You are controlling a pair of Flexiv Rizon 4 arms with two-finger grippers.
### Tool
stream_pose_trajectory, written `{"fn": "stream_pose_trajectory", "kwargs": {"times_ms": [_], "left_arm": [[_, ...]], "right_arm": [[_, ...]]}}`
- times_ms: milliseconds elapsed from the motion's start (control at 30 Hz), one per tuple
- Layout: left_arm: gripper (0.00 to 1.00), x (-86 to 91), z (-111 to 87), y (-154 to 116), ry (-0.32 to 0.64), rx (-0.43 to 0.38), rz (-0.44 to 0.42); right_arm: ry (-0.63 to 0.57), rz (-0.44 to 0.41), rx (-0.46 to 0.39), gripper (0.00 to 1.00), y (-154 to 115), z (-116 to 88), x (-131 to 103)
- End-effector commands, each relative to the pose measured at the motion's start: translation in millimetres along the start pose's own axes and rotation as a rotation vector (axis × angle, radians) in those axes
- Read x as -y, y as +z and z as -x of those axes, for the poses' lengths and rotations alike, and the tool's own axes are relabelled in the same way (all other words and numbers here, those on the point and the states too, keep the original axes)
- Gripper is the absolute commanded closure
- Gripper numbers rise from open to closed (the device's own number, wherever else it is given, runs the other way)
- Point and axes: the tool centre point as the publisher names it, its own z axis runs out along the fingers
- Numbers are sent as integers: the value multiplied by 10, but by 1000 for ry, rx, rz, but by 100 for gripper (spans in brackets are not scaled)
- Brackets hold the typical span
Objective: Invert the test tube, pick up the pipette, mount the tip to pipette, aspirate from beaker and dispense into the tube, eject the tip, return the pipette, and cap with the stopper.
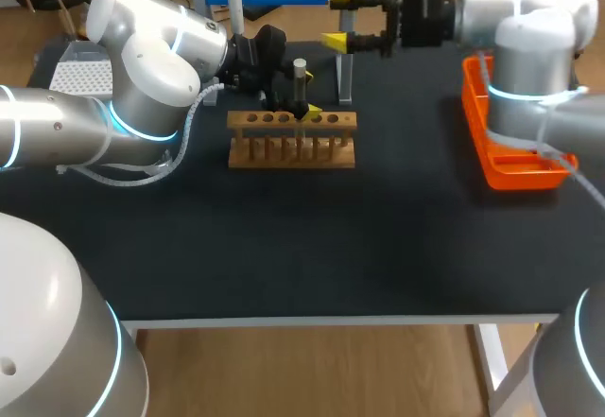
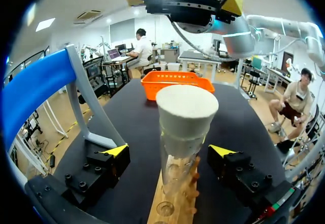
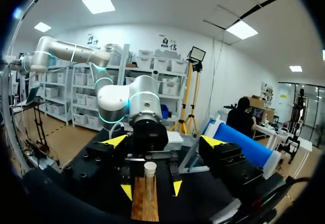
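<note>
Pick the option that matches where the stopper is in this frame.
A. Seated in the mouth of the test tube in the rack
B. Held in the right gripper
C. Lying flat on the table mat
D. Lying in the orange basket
A: the pale stopper plugs the top of the test tube, which stands in the wooden rack between the open fingers of the left gripper, neither finger touching it.

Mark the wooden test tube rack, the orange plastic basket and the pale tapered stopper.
Wooden test tube rack [image 1: 288, 157]: head view, front base rail.
Orange plastic basket [image 1: 525, 176]: head view, near wall.
Pale tapered stopper [image 2: 187, 102]: left wrist view, its flat top.
</note>
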Motion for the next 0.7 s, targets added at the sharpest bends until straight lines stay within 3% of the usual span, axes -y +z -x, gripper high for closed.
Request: {"fn": "stream_pose_trajectory", "kwargs": {"times_ms": [33,233,433,700], "left_arm": [[0,6,-1,1,-1,0,3],[0,6,-1,1,-1,0,3],[0,6,-1,1,-1,0,3],[0,6,-1,1,-1,0,3]], "right_arm": [[-14,-56,6,0,-332,-114,-86],[-27,-136,20,0,-607,-205,36],[3,-218,31,0,-843,-350,317],[49,-295,21,0,-937,-484,662]]}}
